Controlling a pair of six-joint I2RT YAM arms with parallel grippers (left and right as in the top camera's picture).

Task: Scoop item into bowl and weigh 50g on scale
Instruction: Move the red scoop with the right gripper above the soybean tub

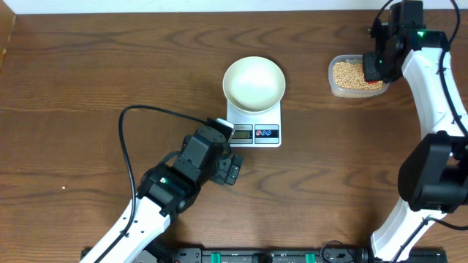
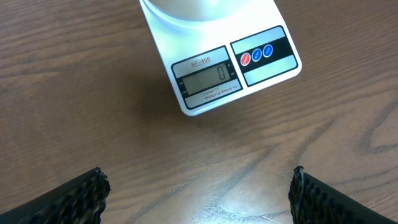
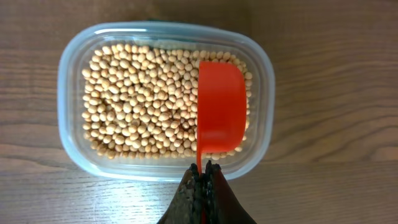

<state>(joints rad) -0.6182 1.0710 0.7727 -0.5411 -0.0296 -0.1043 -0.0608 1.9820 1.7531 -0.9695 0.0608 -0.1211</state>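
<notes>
**Ana:** Dark wood tabletop all round, and the scale near the middle. Why does the bowl sit on it already?

**Ben:** So the weight can be read as the beans go in. The bowl is empty and the display shows 0, so I judge it has been zeroed with the bowl aboard.

**Ana:** Where are the beans now?

**Ben:** All in the clear tub, well apart from the scale, off to the robot's right. None are in the bowl.

**Ana:** And the right gripper?

**Ben:** Its 2 fingers are pinched tight on the thin handle of the red scoop. The cup reaches out over the right half of the tub, above the beans, and looks empty. Whether it touches them, I cannot tell.

**Ana:** The left gripper?

**Ben:** Spread wide, holding nothing, over bare wood just in front of the scale. Its camera looks straight at the display, probably so the reading shows while it keeps clear of the scoop's path.

**Ana:** How far along?

**Ben:** The 1st scoop is not yet taken, and all 50 g are left to do.
</notes>
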